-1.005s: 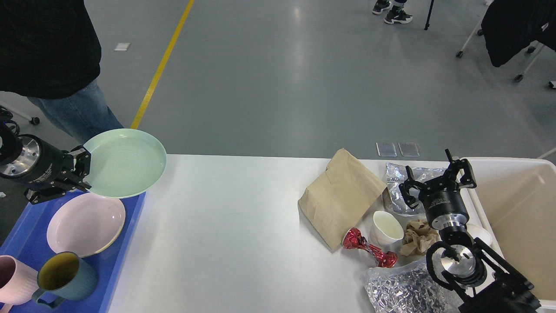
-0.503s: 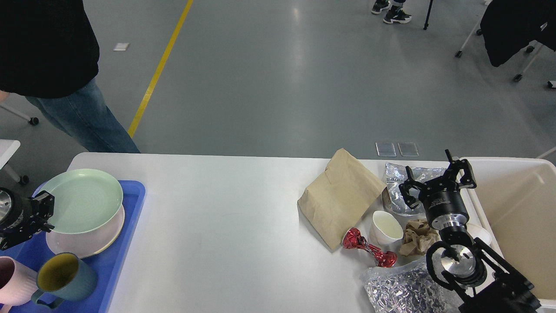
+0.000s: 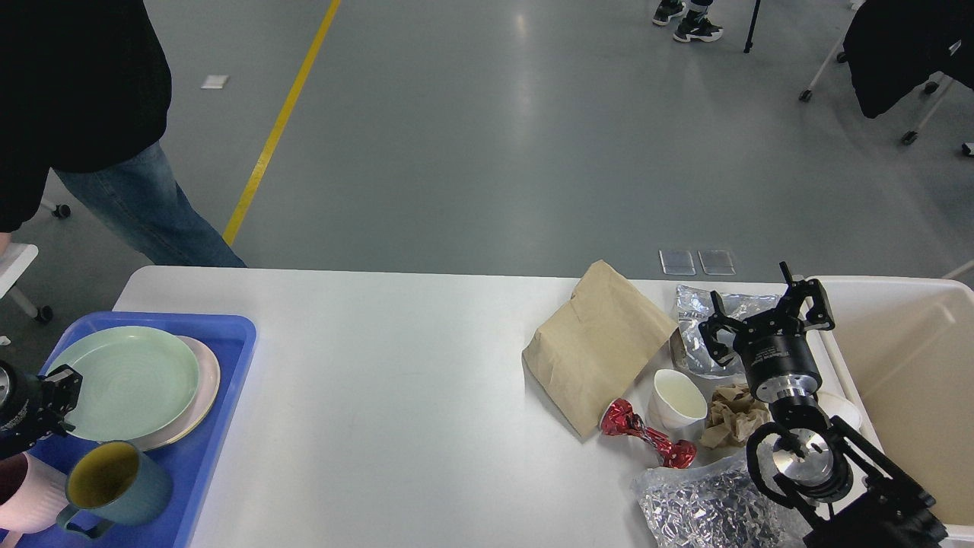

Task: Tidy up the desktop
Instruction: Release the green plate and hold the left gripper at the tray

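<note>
In the head view you see the desktop (image 3: 396, 396) spread wide and white across the lower half, and everything else sits relative to it. At its left end lies a blue plastic tray (image 3: 217, 426), and in that tray a pale green plate (image 3: 125, 380) rests flat on top of a pink plate (image 3: 199, 392); nearer you in the tray stand a dark teal mug with a yellow inside (image 3: 114, 483) and a pink mug (image 3: 27, 495). Your left gripper (image 3: 57, 399) sits at the green plate's left rim; its fingers are pinching it. At the desktop's right end lie a brown paper bag (image 3: 597, 346), a red foil wrapper (image 3: 647, 438), a small white cup (image 3: 677, 399), crumpled brown paper (image 3: 734, 415) and two silver foil bags (image 3: 704, 502). Your right gripper (image 3: 765, 316) hovers above this litter with its fingers spread, holding nothing. Just beyond the desktop's right edge stands a cream-coloured plastic bin (image 3: 913, 365).
</note>
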`<state>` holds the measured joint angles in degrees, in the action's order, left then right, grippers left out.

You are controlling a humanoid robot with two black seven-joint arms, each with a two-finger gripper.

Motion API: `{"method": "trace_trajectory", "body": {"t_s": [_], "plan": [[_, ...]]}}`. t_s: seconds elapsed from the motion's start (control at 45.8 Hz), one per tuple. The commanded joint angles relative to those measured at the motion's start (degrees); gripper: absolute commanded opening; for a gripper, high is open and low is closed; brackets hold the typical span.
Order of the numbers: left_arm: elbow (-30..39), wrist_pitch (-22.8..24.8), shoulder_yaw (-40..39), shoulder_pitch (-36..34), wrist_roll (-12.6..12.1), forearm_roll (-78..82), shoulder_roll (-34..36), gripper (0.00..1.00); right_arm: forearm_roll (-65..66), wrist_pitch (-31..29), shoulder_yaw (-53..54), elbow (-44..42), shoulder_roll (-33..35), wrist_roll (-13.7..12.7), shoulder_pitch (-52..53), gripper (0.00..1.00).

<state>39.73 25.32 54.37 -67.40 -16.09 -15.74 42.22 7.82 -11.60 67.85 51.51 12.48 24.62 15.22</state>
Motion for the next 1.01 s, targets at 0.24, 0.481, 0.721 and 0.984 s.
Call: {"method": "trace_trajectory", "body": {"t_s": [0.24,0.481,0.721,0.984], "plan": [[0.3,0.3,-2.3,0.2,-0.1,0.0,-0.2,0.04,0.0,0.0,0.0,0.0,0.0,0.0,0.0,1.0],[0.4,-0.1,-2.6,0.2,-0.1,-0.1,-0.6,0.44,0.0,0.0,0.0,0.0,0.0,0.0,0.1,1.0],[0.4,-0.3,-2.6,0.2,-0.1,-0.1,-0.6,0.73,0.0,0.0,0.0,0.0,0.0,0.0,0.1,1.0],[0.4,-0.6,-2.6,0.1,0.0,-0.1,-0.6,0.84,0.0,0.0,0.0,0.0,0.0,0.1,0.0,1.0]]}}
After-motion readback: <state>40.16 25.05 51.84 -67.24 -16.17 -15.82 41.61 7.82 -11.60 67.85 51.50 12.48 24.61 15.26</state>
